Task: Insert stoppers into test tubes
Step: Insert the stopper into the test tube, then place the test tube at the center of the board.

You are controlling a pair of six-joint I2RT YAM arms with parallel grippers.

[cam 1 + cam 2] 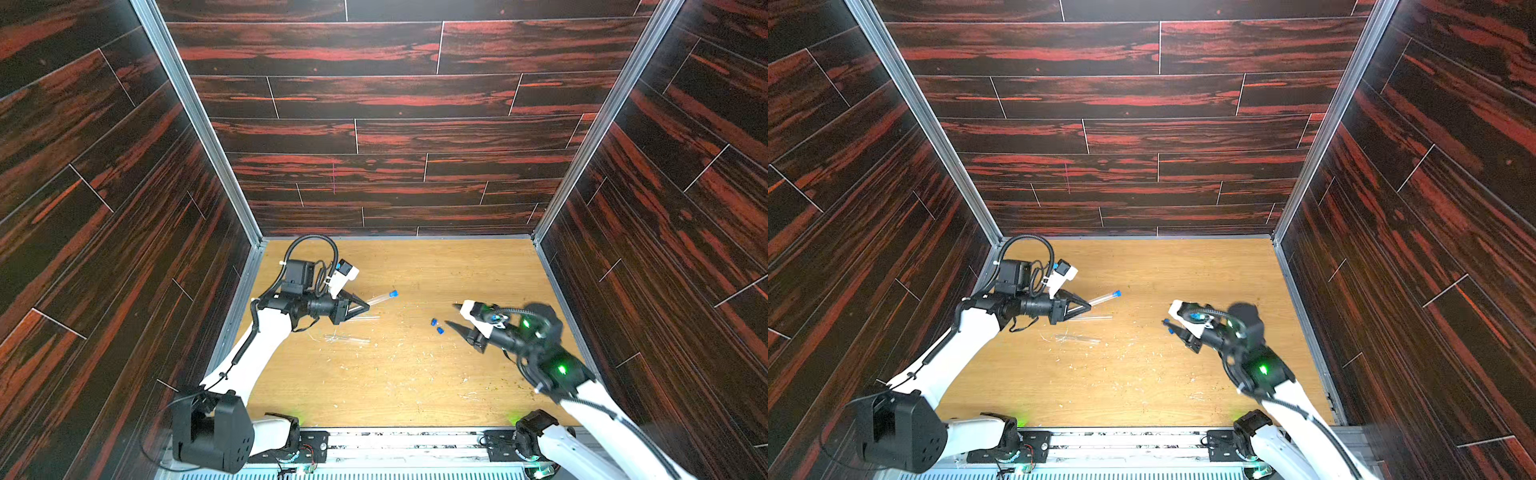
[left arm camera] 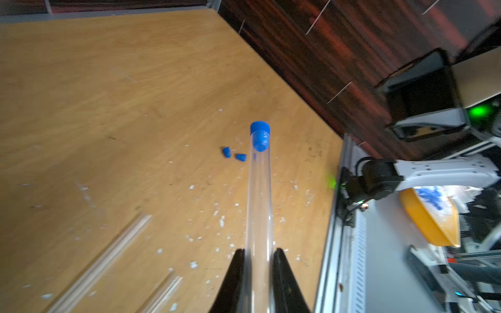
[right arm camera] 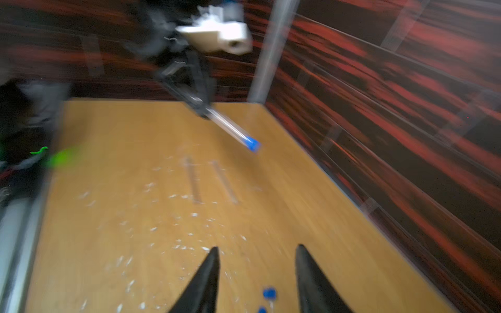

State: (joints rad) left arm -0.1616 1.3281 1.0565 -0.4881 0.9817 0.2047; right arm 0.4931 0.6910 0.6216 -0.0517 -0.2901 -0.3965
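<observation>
Lengthwise, the test tube (image 1: 379, 299) points its stopper (image 1: 393, 294) rightward.

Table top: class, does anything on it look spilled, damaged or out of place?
Pale flecks lie scattered across the middle and front of the wooden table, like spilled chips or crumbs. What they are cannot be told. Nothing else stands out.

Right wrist view blurring: two loose test tubes (image 3: 193, 180) smearing into faint streaks on the bench (image 3: 108, 162). There the loose stoppers (image 3: 269, 293) sitting at the picture's edge, one getting cut off. In a top view, right end effector (image 1: 1168, 315) hiding most of both. The held tube (image 2: 257, 203) running out of frame between left end effector (image 2: 259, 252) fingers.
</observation>
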